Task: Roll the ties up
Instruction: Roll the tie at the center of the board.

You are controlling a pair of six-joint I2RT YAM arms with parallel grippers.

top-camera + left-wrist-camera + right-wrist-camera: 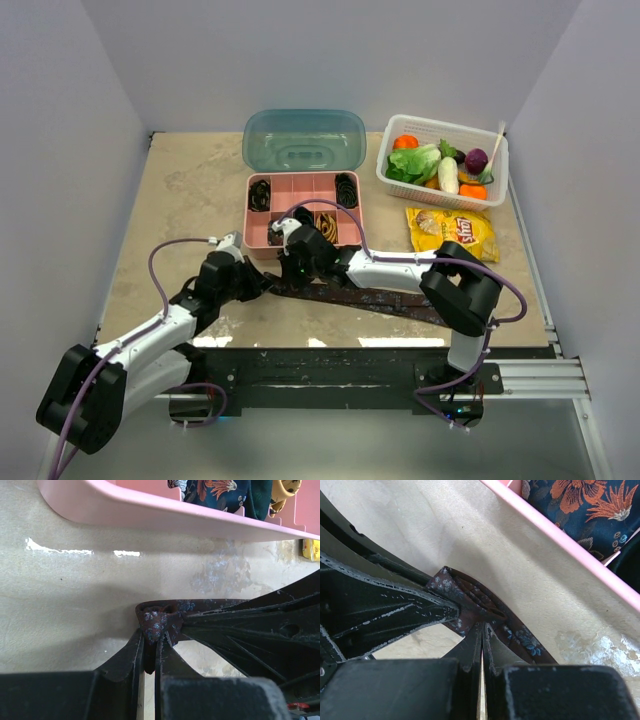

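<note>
A dark maroon tie point(370, 298) with fine blue speckles lies flat along the table's front, running right from both grippers. Its left end is folded into a small start of a roll point(157, 622). My left gripper point(150, 641) is shut on that folded end from the left. My right gripper point(482, 626) is shut on the same end point(470, 600) from the other side; the tie point(522, 639) trails away to the right. In the top view the left gripper point(262, 283) and the right gripper point(292, 270) meet just in front of the pink box.
The pink compartment box point(252, 238) stands right behind the grippers, holding black coils point(259, 193), a gold coil point(327, 227) and a floral roll point(580, 505). Its teal lid point(303, 139) stands open behind. A white vegetable basket point(443, 160) and a yellow chip bag point(452, 230) sit at the right.
</note>
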